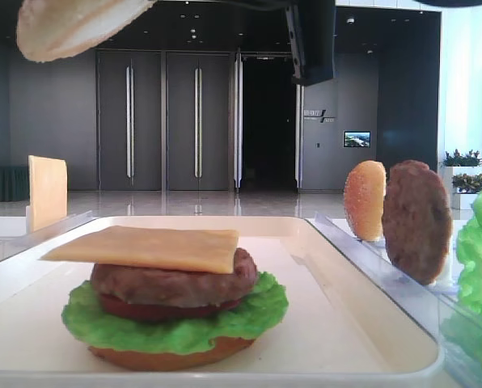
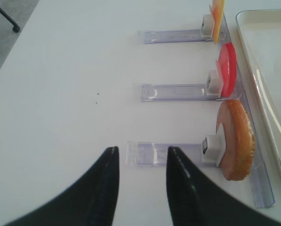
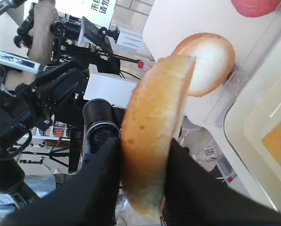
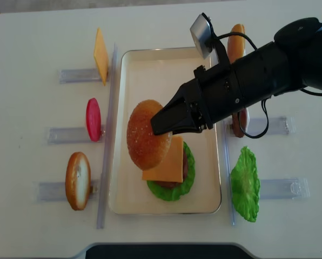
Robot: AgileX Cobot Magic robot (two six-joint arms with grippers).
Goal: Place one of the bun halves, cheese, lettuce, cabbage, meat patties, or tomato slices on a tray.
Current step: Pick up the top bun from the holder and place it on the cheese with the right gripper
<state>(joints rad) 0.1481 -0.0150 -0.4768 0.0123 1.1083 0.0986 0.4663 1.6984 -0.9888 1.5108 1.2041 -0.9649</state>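
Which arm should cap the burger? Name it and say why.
Right. The right gripper already grips the top bun above the cheese; the left gripper is open beside the racks.

The right arm [image 4: 258, 75] is looking big and black, with chunky, blocky parts. A small grey camera box [image 4: 200, 28] is sitting on top of it, and a thin black cable [image 4: 261, 116] is looping beside it. The right gripper [image 4: 162, 123] is showing pointed black fingers [image 3: 91, 193]. The left gripper [image 2: 139, 181] is showing two smooth, tapered black fingers [image 2: 105, 183].
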